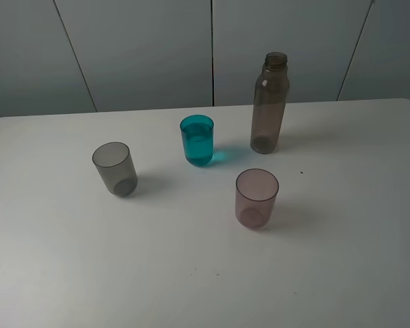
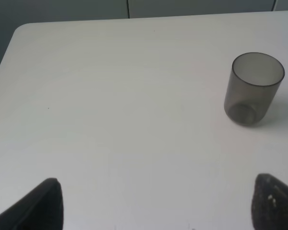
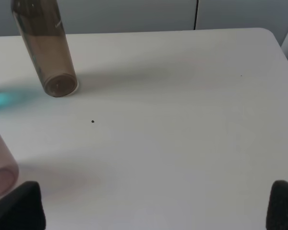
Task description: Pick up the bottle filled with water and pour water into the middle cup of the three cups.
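Where the white bench (image 1: 191, 273) ends at the back, with rounded corners, a wall of pale grey panels (image 1: 143, 48) divided by dark vertical seams closes off the room. On the bench stand four translucent containers, all upright and apart from one another. The bottle (image 1: 270, 104), smoky brown-grey and capless, stands toward the rear right of the exterior view; whether any water remains in it cannot be told. Just to its left the teal middle cup (image 1: 197, 140) holds clear liquid to well above half its height and throws a teal glow on the bench beside it. The smoky grey cup (image 1: 115, 169) stands further left and nearer the front, and the pinkish-mauve cup (image 1: 256, 198) sits in front of the bottle; both look empty. A small dark speck (image 1: 301, 172) marks the bench to the right of the mauve cup. The left gripper (image 2: 156, 203) hovers with its jaws spread wide and empty near the grey cup, and the right gripper (image 3: 153, 206) likewise has its jaws wide apart, holding nothing.
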Controlling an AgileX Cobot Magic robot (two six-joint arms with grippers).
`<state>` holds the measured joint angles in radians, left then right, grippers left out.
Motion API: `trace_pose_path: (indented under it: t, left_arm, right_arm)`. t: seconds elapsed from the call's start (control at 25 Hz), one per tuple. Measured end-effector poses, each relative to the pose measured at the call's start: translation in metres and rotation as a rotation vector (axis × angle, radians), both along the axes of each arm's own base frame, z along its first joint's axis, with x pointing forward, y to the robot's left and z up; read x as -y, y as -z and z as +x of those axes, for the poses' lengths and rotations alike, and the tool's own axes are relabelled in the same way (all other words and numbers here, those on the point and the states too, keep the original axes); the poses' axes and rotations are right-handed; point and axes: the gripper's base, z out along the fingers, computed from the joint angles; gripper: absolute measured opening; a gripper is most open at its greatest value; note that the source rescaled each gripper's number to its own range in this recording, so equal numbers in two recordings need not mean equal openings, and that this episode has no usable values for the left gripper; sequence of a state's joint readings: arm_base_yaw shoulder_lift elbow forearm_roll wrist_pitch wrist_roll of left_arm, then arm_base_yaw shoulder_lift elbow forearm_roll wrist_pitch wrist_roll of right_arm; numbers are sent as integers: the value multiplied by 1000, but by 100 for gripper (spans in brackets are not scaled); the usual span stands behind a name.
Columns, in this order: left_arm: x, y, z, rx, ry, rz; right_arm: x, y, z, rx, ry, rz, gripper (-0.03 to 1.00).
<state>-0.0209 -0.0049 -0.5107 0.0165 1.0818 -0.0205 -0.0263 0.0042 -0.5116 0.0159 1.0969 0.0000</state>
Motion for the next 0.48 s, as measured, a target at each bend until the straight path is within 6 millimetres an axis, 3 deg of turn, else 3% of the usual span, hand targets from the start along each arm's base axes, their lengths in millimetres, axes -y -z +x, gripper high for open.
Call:
trace_pose_path:
  t: [0.48]
  left_arm:
    - [0, 0, 0, 0, 0, 0]
  right_arm:
    - [0, 0, 0, 0, 0, 0, 100]
